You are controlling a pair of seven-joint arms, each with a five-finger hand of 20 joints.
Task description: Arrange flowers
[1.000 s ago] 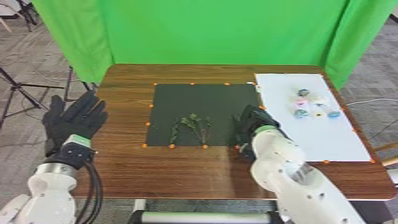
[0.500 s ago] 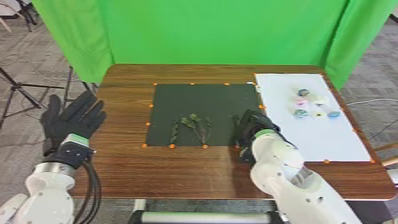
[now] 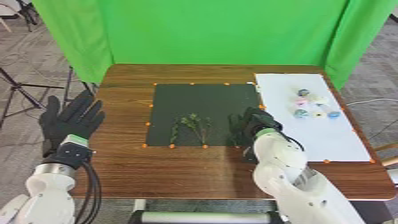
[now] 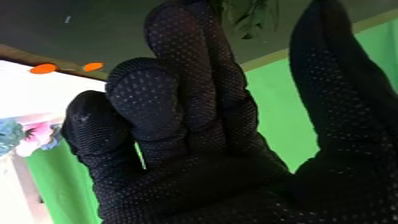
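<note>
The right hand is hovering or resting over the seam between the dark mat and the white sheet; whether it is touching either cannot be told. Its forearm is sitting slightly farther right than in the previous frame, and the hand's tips are reaching a little farther from the robot. In the right wrist view, the right hand is holding its fingers mostly extended and close together, with the thumb standing well apart.

To its left, the green sprigs are lying on the mat, keeping their earlier places. Their long axes are running roughly near to far, leafy ends pointing away from the robot; the middle stems are drawing together toward the near edge, while the dark leafy sprig is lying nearly straight beside them.

On the other side, the pink flower, the blue flower and other blooms are clustering on the sheet, also unmoved.

Farthest left, the left hand is spreading its fingers beside the brown table, slightly farther left than in the earliest frame.
</note>
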